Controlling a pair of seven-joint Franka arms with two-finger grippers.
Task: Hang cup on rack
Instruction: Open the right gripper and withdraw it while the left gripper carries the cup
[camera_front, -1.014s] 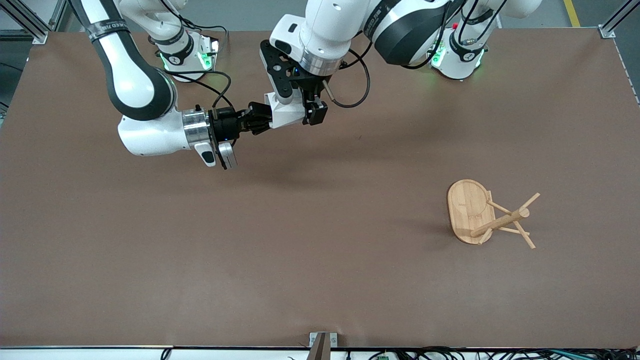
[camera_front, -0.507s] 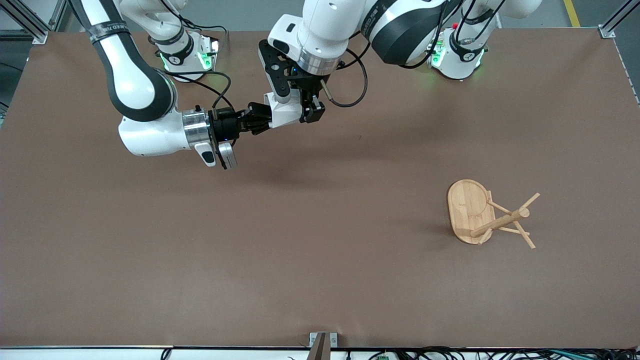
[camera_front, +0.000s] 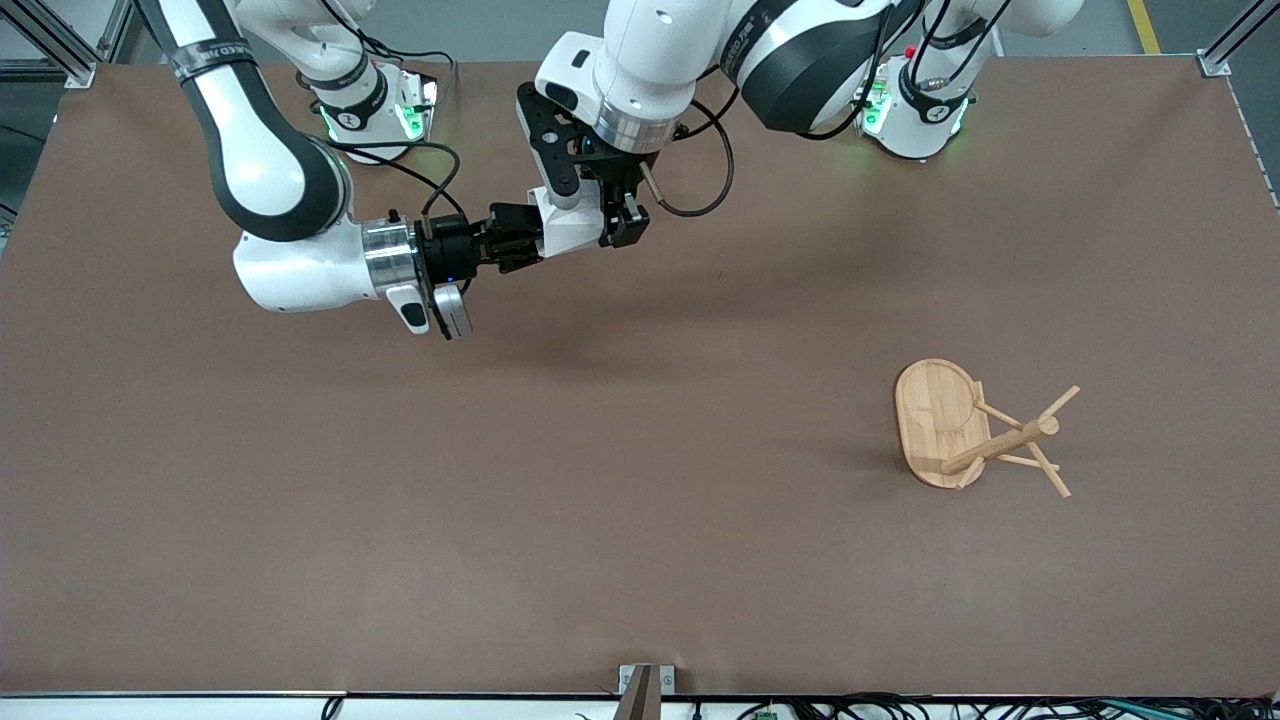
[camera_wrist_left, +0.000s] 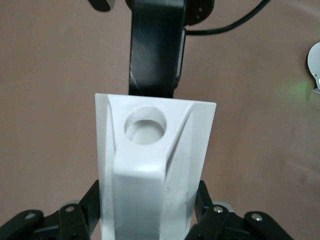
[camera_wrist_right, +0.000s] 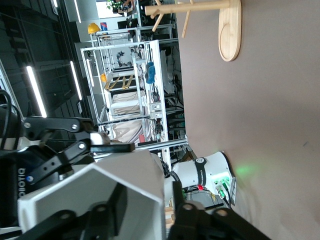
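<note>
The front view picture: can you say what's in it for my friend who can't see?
Two robot arms meet over the brown table, both at a small white cup in the air: the left pincer is shut on it and the right pincer has its fingers around the cup's other end. A bamboo rack stands toward the left arm's end.

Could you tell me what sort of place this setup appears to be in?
Probably a robotics lab or workshop: two white arms are mounted on a bare brown table with aluminium framing at its corners. The right wrist view shows metal equipment shelving and strip ceiling lights.
</note>
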